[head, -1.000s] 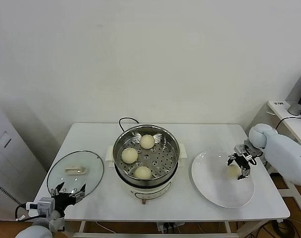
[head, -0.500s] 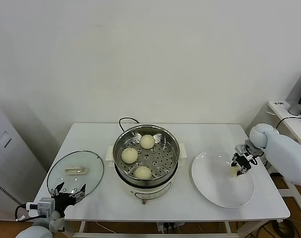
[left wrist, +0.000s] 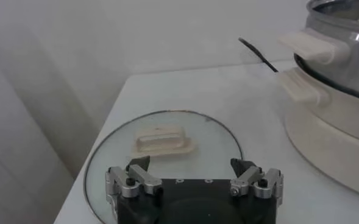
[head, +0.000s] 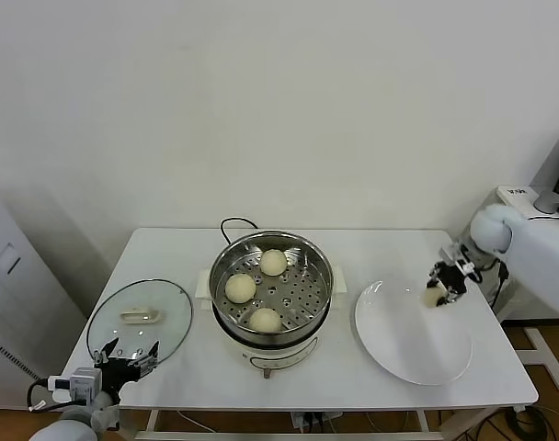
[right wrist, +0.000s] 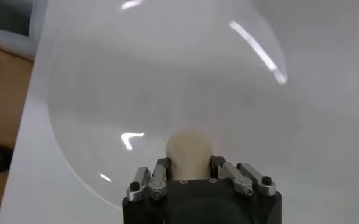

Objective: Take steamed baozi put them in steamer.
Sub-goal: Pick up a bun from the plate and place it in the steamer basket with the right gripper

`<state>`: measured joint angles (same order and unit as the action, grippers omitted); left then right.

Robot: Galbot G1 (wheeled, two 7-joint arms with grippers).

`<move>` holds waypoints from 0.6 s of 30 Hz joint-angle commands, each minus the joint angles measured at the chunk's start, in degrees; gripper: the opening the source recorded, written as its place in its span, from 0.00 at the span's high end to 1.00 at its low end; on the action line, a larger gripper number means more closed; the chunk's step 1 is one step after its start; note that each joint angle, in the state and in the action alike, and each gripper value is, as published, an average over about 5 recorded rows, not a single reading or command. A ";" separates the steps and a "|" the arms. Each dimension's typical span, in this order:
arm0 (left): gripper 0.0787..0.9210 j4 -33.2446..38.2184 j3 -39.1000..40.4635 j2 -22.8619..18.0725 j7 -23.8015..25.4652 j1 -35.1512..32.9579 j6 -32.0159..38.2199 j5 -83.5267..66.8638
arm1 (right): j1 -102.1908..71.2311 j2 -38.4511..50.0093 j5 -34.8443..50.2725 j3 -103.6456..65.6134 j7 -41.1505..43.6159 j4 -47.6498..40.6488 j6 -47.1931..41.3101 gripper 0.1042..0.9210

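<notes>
Baozi [head: 434,296], clamped in the right claw [head: 442,287] above the plate [head: 410,354]: carry level to the steamer [head: 271,287]; left claw [head: 125,353] idles open.

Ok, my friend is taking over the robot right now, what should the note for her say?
Right hand: shut on the last bun, lifted above the plate.
Left hand: open, parked at the table's front left edge by the glass lid.
Done: three buns sit in the steamer.
Left: carry the held bun over to the steamer and set it on the tray.
</notes>
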<state>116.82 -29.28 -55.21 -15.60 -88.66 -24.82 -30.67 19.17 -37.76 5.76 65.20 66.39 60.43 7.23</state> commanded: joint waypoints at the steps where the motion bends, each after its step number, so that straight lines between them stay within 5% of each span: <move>1: 0.12 0.41 0.22 -0.02 -0.07 -0.16 -0.16 0.31 | 30.10 -1.23 27.10 29.85 -2.06 15.24 -14.24 0.63; 11: 0.12 1.01 0.56 -0.15 -0.15 -0.27 -0.26 0.62 | 38.21 -14.88 45.60 35.96 -10.08 19.32 -26.84 0.63; 18: 0.12 1.17 0.33 0.07 -0.12 -0.62 -0.08 0.55 | 38.77 -20.97 50.57 36.04 -15.34 19.78 -33.08 0.63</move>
<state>117.95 -28.85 -55.27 -15.72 -89.18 -24.99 -30.08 50.33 -49.35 41.72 94.28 57.81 76.41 -14.86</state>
